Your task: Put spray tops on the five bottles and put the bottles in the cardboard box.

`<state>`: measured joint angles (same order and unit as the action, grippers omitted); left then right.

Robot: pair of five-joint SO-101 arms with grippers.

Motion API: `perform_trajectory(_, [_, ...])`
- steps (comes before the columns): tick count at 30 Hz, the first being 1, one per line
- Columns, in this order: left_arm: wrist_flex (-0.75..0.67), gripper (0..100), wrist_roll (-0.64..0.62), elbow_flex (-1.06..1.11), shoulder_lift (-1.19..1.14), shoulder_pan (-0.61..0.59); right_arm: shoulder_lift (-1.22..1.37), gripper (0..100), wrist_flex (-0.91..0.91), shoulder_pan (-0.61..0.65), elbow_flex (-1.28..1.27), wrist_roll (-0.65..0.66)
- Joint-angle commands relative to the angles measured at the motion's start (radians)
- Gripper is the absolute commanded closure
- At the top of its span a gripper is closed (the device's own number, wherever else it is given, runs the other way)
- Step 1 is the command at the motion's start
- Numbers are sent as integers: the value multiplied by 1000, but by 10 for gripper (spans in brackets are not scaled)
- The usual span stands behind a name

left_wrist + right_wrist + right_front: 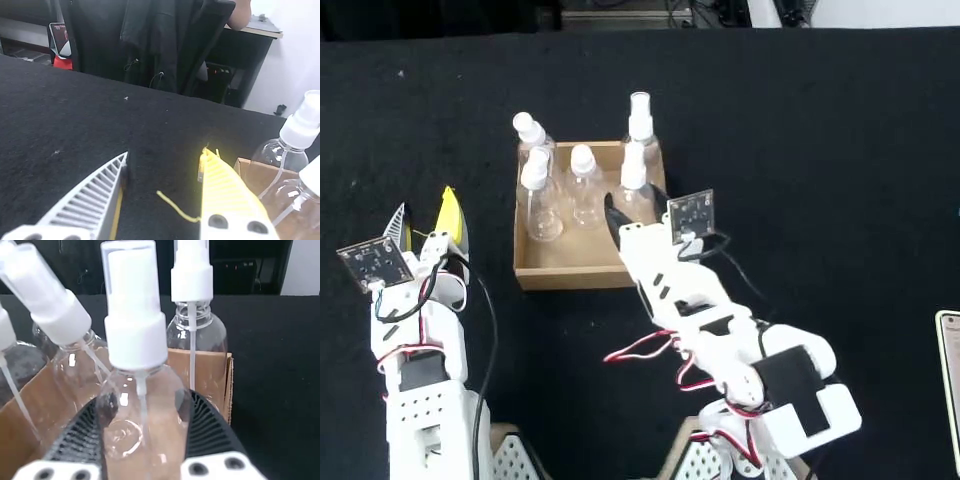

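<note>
Bottle in box clamped by right gripper, arm stretched forward; left gripper low over table beside box, jaws apart.

The table is covered by a black cloth, and a flat pale-rimmed object is seen lying at the right edge of the high view. Beyond the table, in the left wrist view, a small lit screen is propped on a red base. Dark garments are hung beside it, and a desk is set against a white wall.
</note>
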<state>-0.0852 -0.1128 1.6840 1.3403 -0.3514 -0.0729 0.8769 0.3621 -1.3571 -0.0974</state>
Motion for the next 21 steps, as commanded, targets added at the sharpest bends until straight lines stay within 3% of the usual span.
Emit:
perform_trajectory(1, [-18,798,-6,24,-5,4,2,988,29,-15,50,6])
perform_trajectory(7, [-18,798,-5,24,-5,4,2,988,49,-17,51,5])
perform_trajectory(21, [-18,798,-2,24,-5,2,298,988,526,-15,33,11])
